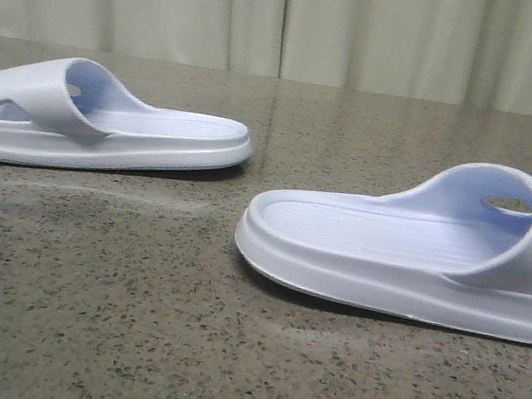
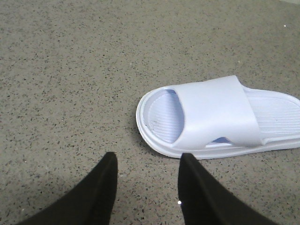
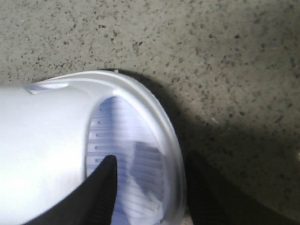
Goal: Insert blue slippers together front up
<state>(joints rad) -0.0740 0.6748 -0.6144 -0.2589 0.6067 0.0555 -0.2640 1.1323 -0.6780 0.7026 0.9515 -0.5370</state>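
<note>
Two pale lavender-blue slippers lie soles down on the speckled table. The left slipper [image 1: 105, 129] has its strap at the far left. The right slipper [image 1: 411, 243] has its strap at the right edge. No gripper shows in the front view. In the left wrist view my left gripper [image 2: 149, 155] is open and empty above bare table, just short of the left slipper [image 2: 215, 117]. In the right wrist view my right gripper [image 3: 152, 159] is open, with one finger over the ribbed footbed of the right slipper [image 3: 56, 131] and the other outside its toe rim.
The dark speckled stone table [image 1: 122, 339] runs across the whole front view. A pale curtain [image 1: 295, 17] hangs behind its far edge. A gap of bare table lies between the two slippers.
</note>
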